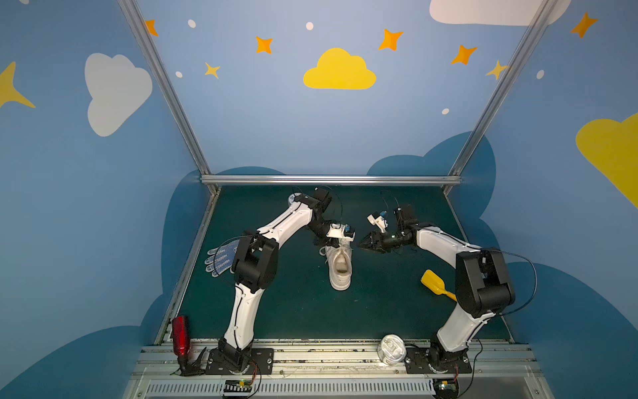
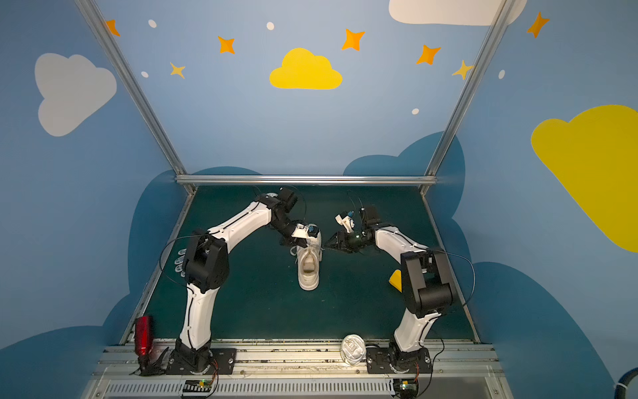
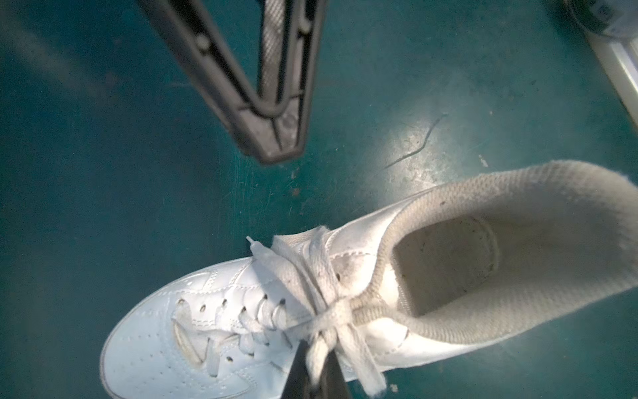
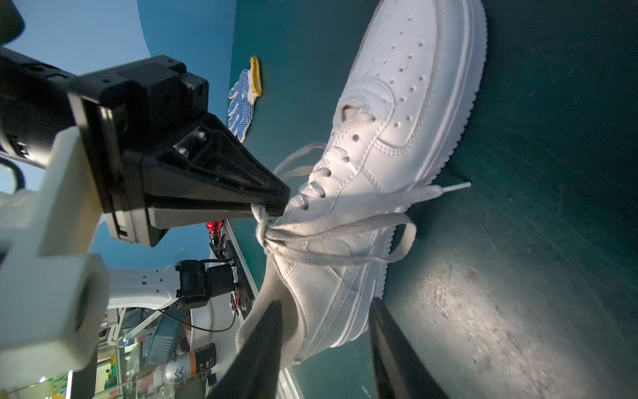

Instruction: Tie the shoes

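White leather low-top sneaker (image 1: pixel 340 271) lies mid-mat on the dark green mat (image 1: pixel 286 311), toe towards the far wall. Left gripper (image 4: pixel 276 203) is clamped on the flat white laces (image 4: pixel 338 224) at the knot. Right gripper (image 4: pixel 324 302) stands jaws apart and empty beside the laced front. Risk: with nothing steadying the shoe, a pull may drag it or slip the loose bow undone.

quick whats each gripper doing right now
left gripper: shut on the laces
right gripper: open, holding nothing
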Controlling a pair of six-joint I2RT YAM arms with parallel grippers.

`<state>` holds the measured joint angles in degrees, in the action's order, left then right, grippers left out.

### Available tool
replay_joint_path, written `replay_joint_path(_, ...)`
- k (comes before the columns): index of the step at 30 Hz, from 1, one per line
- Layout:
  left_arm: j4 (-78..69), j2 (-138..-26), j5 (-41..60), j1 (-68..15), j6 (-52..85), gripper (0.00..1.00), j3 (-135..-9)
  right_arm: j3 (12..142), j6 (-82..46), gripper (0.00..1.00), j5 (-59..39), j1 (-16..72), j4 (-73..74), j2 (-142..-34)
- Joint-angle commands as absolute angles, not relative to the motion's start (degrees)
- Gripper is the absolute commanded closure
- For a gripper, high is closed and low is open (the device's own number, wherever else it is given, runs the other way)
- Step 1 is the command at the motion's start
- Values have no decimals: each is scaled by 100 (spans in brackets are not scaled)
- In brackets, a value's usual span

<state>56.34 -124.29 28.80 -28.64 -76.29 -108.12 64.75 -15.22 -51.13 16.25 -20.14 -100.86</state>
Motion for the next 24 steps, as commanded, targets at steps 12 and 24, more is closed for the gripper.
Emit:
replay_joint_path(12, 5409, -12486, 3182, -2868, -7506, 97, -10464, 5985, -2750, 51, -5435, 1606, -298, -10827)
replay_joint_path(24, 5300, -12371, 3174, -2849, -7440, 97, -10299, 5823, -3643, 67, -5907, 1652, 818, -11267)
